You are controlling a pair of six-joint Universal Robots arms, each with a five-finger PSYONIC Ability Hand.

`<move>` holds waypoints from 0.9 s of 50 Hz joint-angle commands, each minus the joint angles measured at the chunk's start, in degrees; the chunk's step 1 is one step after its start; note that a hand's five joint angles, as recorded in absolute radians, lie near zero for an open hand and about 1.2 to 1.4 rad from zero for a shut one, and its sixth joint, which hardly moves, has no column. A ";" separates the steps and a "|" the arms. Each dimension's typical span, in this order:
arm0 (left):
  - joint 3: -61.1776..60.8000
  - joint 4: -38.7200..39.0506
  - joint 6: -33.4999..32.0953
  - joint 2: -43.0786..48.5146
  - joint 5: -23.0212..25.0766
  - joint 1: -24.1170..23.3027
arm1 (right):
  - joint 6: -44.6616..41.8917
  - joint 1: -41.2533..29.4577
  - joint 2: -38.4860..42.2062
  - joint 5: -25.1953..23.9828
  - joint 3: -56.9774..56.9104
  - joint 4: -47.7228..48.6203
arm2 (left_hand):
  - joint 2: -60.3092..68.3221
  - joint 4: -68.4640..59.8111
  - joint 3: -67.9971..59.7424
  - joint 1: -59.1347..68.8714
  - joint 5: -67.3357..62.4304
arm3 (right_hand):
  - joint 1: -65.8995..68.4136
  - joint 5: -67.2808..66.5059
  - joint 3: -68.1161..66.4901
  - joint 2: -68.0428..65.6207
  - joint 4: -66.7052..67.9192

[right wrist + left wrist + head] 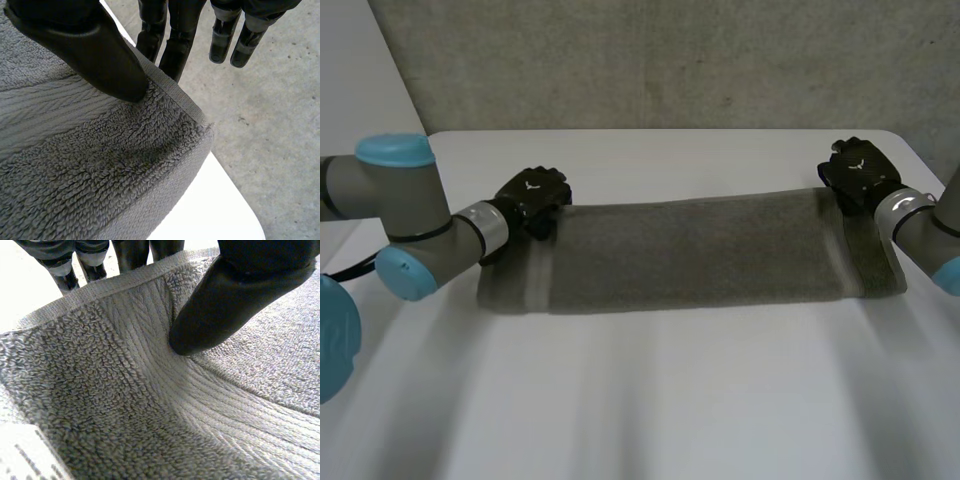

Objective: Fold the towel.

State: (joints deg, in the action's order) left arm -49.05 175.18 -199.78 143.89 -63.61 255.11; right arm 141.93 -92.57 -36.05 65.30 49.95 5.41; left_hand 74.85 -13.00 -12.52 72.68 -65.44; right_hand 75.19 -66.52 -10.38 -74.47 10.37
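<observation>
A grey terry towel (700,250) with a ribbed band near each end lies as a long strip across the white table (640,400). The left hand (532,195) pinches its far left corner and the right hand (860,172) its far right corner, thumbs on top. The fingertips tucked behind the hem are hidden.

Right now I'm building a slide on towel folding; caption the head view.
Left hand and right hand each pinch a far corner of the towel spread on the table.
</observation>
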 commanded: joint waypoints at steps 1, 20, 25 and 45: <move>-0.08 0.87 -0.08 1.57 -0.02 -0.49 | -0.07 -0.24 2.22 0.62 -1.69 2.15 | -23.92 3.00 2.52 -21.75 24.51 | -12.11 13.44 0.38 11.40 -0.37; -15.26 7.28 0.89 -15.54 -2.57 -1.46 | 0.19 0.29 -15.36 0.45 17.11 1.53 | -64.63 3.00 2.52 -62.47 65.22 | -65.19 66.52 0.38 64.47 -0.37; -24.16 7.46 1.50 -21.63 -2.57 -2.51 | -0.07 1.16 -22.04 -0.08 26.08 0.22 | -64.63 3.00 2.52 -62.47 65.22 | -65.19 66.52 0.38 64.47 -0.37; -52.90 21.08 15.48 -37.98 -3.70 -1.29 | -8.50 13.73 -24.51 -13.88 39.79 -3.31 | -64.30 3.00 2.52 -62.13 64.89 | -54.02 55.35 0.38 53.31 -0.37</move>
State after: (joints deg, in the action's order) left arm -98.31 191.97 -185.10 106.15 -66.27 252.87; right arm 137.23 -81.06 -62.56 53.94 89.85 0.48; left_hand 13.62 -13.00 -12.52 15.47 -3.13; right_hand 16.68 -6.81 -10.37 -16.42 10.36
